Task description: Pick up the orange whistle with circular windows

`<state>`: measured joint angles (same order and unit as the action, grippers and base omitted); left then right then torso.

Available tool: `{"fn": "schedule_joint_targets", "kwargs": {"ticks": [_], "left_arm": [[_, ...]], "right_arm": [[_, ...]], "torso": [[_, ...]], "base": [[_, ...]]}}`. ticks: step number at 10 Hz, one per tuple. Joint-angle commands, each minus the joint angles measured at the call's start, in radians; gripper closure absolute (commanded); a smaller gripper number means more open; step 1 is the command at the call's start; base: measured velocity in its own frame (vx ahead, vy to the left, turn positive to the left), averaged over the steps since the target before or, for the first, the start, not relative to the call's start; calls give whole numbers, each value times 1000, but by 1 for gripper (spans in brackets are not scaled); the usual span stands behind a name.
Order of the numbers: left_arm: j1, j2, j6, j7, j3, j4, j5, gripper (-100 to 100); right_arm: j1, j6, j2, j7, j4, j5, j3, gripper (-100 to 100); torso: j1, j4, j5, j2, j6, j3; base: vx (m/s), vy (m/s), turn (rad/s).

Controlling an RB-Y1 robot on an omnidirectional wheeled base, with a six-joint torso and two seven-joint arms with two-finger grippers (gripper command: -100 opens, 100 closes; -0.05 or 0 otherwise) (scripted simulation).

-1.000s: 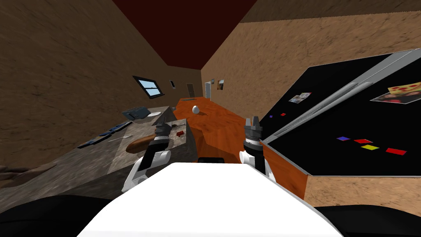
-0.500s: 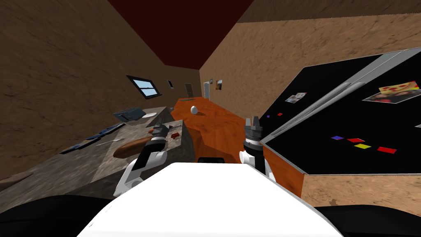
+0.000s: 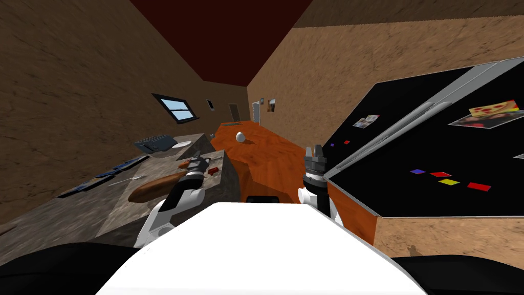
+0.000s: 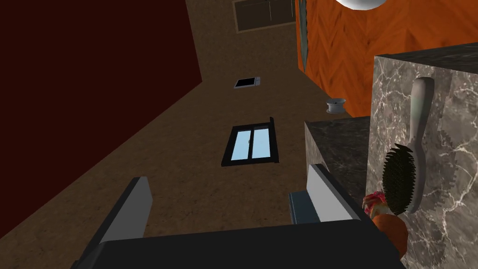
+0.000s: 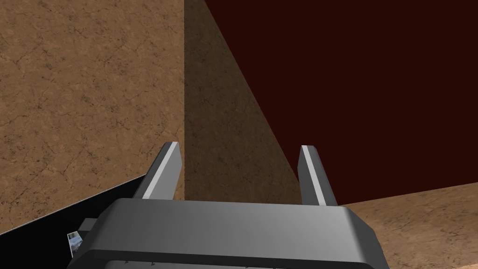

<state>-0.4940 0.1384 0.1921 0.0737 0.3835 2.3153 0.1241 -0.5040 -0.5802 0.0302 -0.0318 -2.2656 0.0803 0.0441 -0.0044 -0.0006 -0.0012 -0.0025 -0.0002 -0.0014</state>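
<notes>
My left gripper (image 3: 197, 163) hovers over a marble counter (image 3: 153, 169), fingers open with nothing between them (image 4: 228, 175). A small orange object (image 3: 183, 164) lies on the counter just beside it. In the left wrist view an orange rounded thing (image 4: 391, 226) with a pink-red bit on top peeks out beside the gripper's body, mostly hidden; its windows cannot be made out. My right gripper (image 3: 317, 150) is raised beside the black fridge (image 3: 435, 153), open and empty (image 5: 239, 147).
A black-bristled hairbrush (image 4: 411, 159) lies on the marble near the orange thing. A long brown object (image 3: 153, 187) and a small red item (image 3: 213, 171) also sit on the counter. A grey spool (image 4: 336, 106) stands further off, and a white ball (image 3: 240, 137) rests on the orange floor.
My view has swung, so the counter now sits further left. My left hand has edged over the marble toward the small red item. The right arm has not moved.
</notes>
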Motion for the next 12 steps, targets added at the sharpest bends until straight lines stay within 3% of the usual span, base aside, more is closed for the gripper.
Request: {"fn": "schedule_joint_targets", "kwargs": {"ticks": [1,2,5,7,10,12], "left_arm": [[-4,5,50,7,14,3,13,-100],[-4,5,64,7,14,3,13,-100],[-11,22,159,28,61,-1,63,-100],[-11,22,207,28,61,-1,63,-100],[-19,47,304,52,103,-5,119,-100],[-19,47,353,52,103,-5,119,-100]], "right_arm": [[0,0,0,0,0,0,0,0],[0,0,0,0,0,0,0,0],[0,0,0,0,0,0,0,0],[0,0,0,0,0,0,0,0],[0,0,0,0,0,0,0,0],[0,0,0,0,0,0,0,0]], "torso": [[0,0,0,0,0,0],[0,0,0,0,0,0],[2,0,0,1,0,0],[2,0,0,0,0,0],[3,0,1,0,0,0],[3,0,1,0,0,0]], "base": [[57,-66,-10],[26,-31,5],[47,-52,-19],[41,-32,-1],[53,-35,-7],[41,-25,2]]}}
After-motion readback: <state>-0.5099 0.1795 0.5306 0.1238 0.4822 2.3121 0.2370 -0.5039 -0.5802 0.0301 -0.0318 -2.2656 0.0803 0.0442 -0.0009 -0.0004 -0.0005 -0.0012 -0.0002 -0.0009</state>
